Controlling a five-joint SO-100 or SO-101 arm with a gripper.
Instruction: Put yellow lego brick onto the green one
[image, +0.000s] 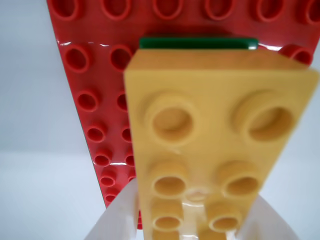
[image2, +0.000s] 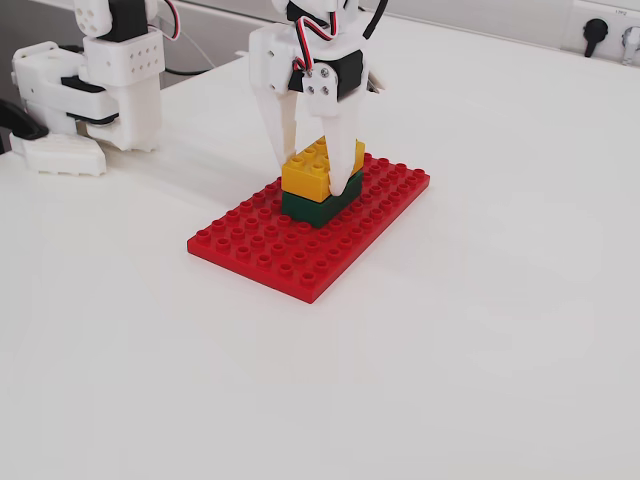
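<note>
The yellow lego brick (image2: 316, 160) sits stacked squarely on the dark green brick (image2: 315, 209), which stands on a large red studded baseplate (image2: 270, 252). My gripper (image2: 313, 178) comes down from above with one white finger on each side of the yellow brick, closed against it. In the wrist view the yellow brick (image: 215, 90) fills the middle, with my gripper (image: 197, 197) holding its sides. Only a thin strip of the green brick (image: 200, 43) shows beyond its far edge, over the red baseplate (image: 95, 75).
The white arm base and another white robot part (image2: 100, 80) stand at the back left with cables. A wall socket (image2: 598, 36) is at the far right. The white table (image2: 480, 330) surrounds the baseplate.
</note>
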